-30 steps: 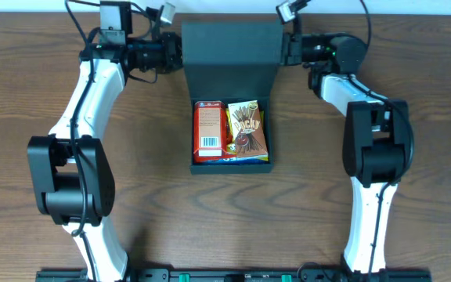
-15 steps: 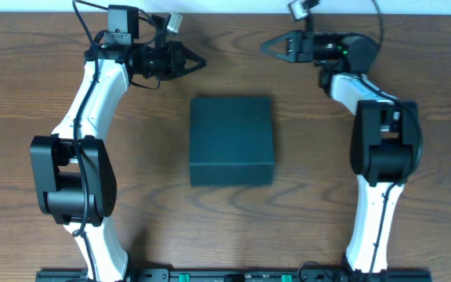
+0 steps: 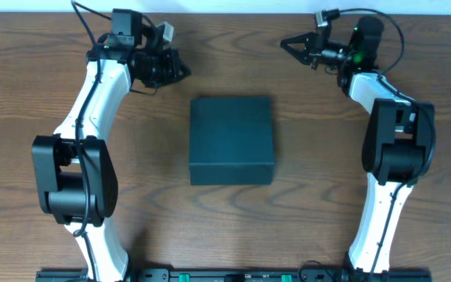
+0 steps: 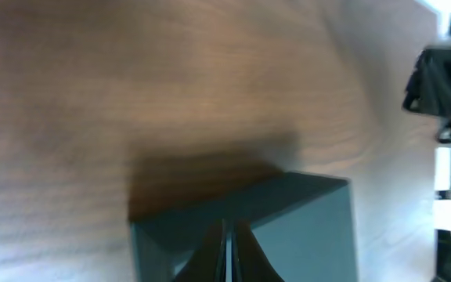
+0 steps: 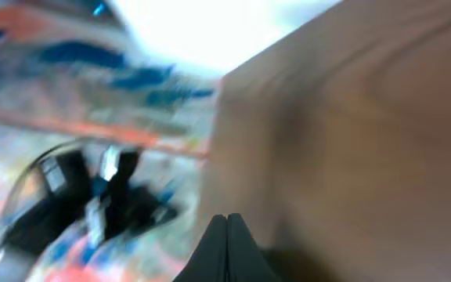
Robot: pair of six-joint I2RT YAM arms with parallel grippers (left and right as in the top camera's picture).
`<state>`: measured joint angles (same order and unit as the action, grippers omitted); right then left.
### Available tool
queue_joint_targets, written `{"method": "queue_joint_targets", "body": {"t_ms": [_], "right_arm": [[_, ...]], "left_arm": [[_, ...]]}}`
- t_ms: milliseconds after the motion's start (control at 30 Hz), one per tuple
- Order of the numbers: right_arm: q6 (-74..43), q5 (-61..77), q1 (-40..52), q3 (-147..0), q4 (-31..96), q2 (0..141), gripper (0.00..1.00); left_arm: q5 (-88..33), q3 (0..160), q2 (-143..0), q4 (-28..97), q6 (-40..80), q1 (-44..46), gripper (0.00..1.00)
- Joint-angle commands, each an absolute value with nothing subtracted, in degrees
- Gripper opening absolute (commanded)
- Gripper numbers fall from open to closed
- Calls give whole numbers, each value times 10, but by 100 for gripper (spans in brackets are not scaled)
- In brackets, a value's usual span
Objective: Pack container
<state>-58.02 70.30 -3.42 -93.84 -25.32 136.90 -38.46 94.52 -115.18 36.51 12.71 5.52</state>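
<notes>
Container sits mid-counter, flap lid down flat and contents hidden. Packing reads as finished, the step in hand is judged to be getting both arms clear of the closed box, and the next move calls only for parking them without brushing the lid. Left tool, jaws closed on nothing, hangs at the far left, near but apart from the container's far-left corner. Right tool, likewise closed and empty, hangs at the far right, well apart from the far-right corner.
</notes>
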Motion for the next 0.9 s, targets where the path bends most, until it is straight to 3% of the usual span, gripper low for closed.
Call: {"method": "queue_joint_targets", "body": {"t_ms": [0,200,400,500,700,867], "right_arm": [[-477,597,-30,-947,-246,1372,2],[-412,595,-30,-1028,-125,1351,2],[-92,396,-20,-1133,304,1258,2],[-23,332,-19,-1145,428,1199,2],[27,317,-15,-1133,496,1078,2],[30,209,32,-1102,534,985,1]], "left_arm": [[-341,951,-1137,382,129,70,6],[-262,958,-1070,374,112,123,6],[-220,959,-1008,391,61,167,5],[-220,958,-1010,423,30,185,6],[-232,957,-1024,495,-47,208,6],[-312,957,-1026,548,-138,209,6]]}}
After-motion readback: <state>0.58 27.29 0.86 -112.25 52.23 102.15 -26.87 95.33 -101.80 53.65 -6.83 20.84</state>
